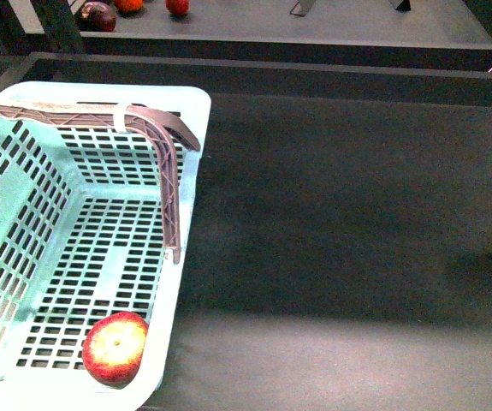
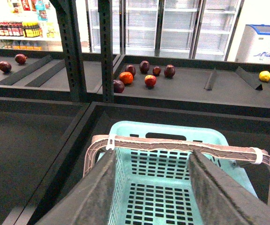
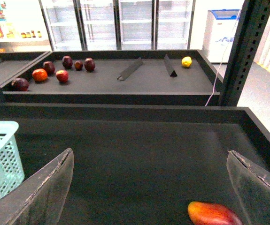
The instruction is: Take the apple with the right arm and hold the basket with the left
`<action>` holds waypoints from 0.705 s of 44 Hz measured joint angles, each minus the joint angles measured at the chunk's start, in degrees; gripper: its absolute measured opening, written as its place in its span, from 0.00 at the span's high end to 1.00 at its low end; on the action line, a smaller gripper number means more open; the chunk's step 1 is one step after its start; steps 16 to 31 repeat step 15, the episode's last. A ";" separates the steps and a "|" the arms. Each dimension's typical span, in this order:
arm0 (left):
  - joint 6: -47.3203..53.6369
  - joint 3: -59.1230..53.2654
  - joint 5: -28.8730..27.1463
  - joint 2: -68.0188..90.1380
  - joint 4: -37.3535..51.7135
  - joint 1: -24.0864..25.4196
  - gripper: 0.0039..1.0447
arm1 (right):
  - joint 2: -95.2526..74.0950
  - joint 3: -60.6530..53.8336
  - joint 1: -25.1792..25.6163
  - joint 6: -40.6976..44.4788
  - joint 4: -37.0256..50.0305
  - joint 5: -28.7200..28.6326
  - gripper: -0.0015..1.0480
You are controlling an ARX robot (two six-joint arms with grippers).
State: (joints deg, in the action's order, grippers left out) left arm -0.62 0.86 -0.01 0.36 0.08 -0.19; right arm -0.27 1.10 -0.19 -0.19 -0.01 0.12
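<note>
- Right gripper (image 3: 149, 187) shows only in its own wrist view, its two grey padded fingers (image 3: 45, 192) spread wide with nothing between them, hanging over the dark felt tray floor (image 1: 340, 223).
- Left gripper (image 2: 151, 187) also stands open; its fingers stop short of the grey-brown ribbed handle (image 2: 181, 146) of the light-turquoise slotted plastic basket (image 1: 74, 240) without closing on it, so the hold looks not yet made.
- Round red apple with a yellow-streaked patch (image 1: 115, 348) already lies inside the basket, in the near corner against the wall that faces the open tray floor.
- Oblong orange-yellow fruit (image 3: 214, 213) lies on the felt well away from the basket, just ahead of the right gripper; it is not the target, and closing there would be the likely mistake.
- Judged from this, the right arm needs to cross to the basket and come down from above into that corner, with one finger slipped between apple and wall.
- Closing the left gripper on the handle first should steady the basket, since a nudge at the corner could slide it.
</note>
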 joint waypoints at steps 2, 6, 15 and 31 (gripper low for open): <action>0.00 0.00 0.00 0.00 0.00 0.00 0.41 | 0.00 0.00 0.00 0.00 0.00 0.00 0.09; -0.02 0.00 0.00 0.00 0.00 0.00 0.26 | 0.00 0.00 0.00 0.00 0.00 0.00 0.09; 0.09 0.00 0.00 0.00 0.00 0.00 0.07 | 0.00 0.00 0.00 0.00 0.00 0.00 0.09; 0.09 0.00 0.00 0.00 0.00 0.00 0.07 | 0.00 0.00 0.00 0.00 0.00 0.00 0.09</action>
